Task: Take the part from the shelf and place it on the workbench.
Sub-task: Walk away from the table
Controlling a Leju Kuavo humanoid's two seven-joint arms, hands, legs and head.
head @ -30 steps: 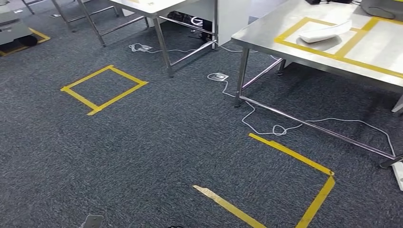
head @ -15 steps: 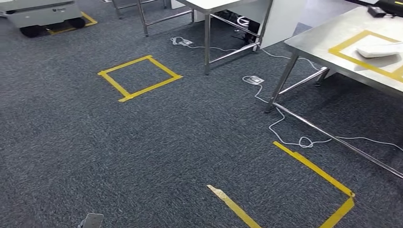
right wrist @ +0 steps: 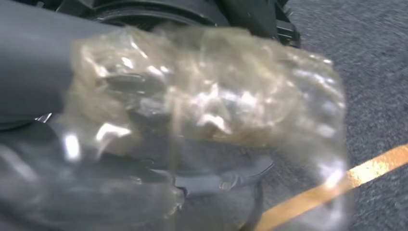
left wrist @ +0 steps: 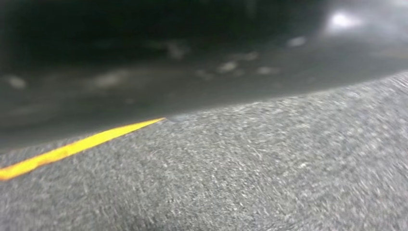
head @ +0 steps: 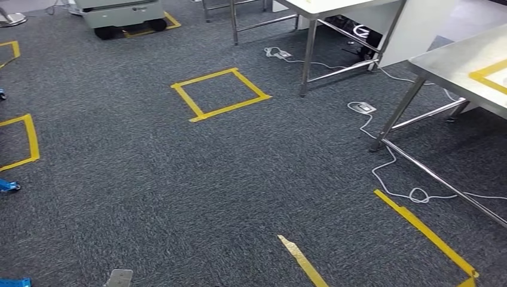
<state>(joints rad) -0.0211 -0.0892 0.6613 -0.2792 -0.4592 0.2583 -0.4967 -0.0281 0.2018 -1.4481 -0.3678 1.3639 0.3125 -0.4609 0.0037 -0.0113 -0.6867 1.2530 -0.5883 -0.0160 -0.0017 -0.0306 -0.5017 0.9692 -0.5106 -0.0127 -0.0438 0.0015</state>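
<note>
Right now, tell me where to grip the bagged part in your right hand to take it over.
Probably grip the bagged part by its free end, coming from opposite the wrist: the right hand covers the near end, while crinkled plastic juts out unheld.

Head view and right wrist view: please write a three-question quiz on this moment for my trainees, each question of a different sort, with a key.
1. True or false: the right hand holds a part in a clear plastic bag.
2. The closed yellow tape square lies on: A) grey carpet; B) a shelf; C) a cart.
3. Fill in: the white cable trails on the floor under the steel ____.

Key: 1 true; 2 A; 3 table.
</note>
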